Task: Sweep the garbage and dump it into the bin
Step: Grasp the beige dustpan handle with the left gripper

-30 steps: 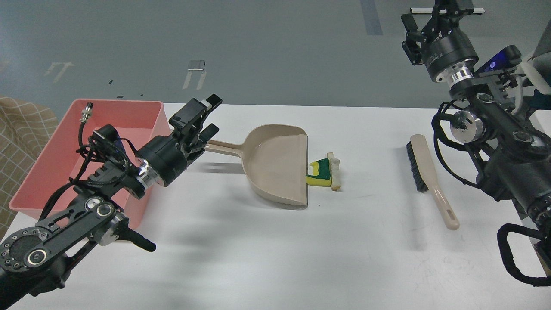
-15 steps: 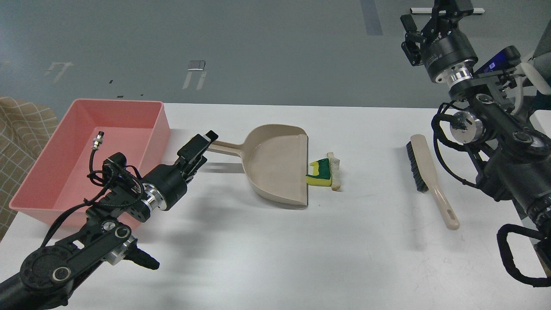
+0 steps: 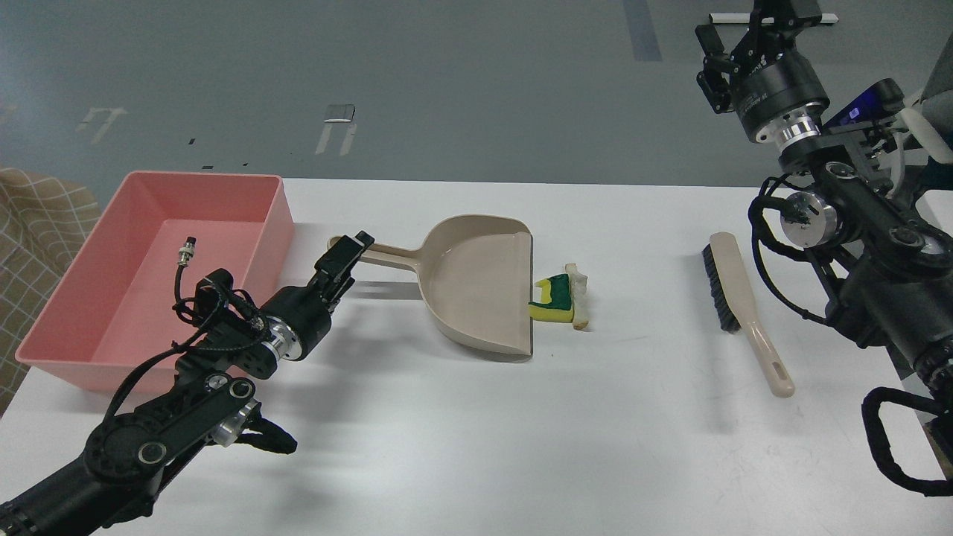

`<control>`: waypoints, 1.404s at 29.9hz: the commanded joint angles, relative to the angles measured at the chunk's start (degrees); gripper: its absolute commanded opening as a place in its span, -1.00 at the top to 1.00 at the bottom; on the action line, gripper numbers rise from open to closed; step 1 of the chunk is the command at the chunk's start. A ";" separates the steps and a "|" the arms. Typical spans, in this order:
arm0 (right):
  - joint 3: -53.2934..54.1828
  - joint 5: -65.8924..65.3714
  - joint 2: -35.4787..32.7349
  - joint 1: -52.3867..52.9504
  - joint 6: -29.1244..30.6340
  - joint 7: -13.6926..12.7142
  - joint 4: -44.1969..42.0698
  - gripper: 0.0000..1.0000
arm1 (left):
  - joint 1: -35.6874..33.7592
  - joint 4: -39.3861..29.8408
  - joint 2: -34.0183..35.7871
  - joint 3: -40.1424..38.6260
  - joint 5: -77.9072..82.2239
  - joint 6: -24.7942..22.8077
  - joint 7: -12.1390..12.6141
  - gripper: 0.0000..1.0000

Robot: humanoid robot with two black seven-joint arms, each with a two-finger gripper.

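The garbage lies on the white table just right of the dustpan's open lip: a yellow sponge piece with a green layer (image 3: 555, 301) and a white bread slice with brown crust (image 3: 580, 295) against it. The pink bin (image 3: 277, 223) stands at the table's left end. The beige dustpan (image 3: 476, 286) points its long handle left. My left gripper (image 3: 348, 254) sits low over the handle near its end; its fingers overlap, so I cannot tell their state. My right gripper (image 3: 748, 30) is raised high at the top right, seen from behind, with nothing in it.
A beige hand brush with black bristles (image 3: 737, 298) lies on the table to the right, below my right arm. A checked cloth (image 3: 37, 223) shows beyond the bin at the left edge. Grey floor lies past the table's far edge.
My left arm has dropped and swung forward, bringing its gripper down low over the dustpan handle. The dustpan, garbage, brush and right arm have not moved.
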 commanded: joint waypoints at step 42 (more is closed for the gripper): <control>0.09 -0.03 -0.37 -0.09 -0.25 0.00 0.79 -1.00 | -5.69 9.71 -5.67 0.11 -0.88 1.73 0.16 0.68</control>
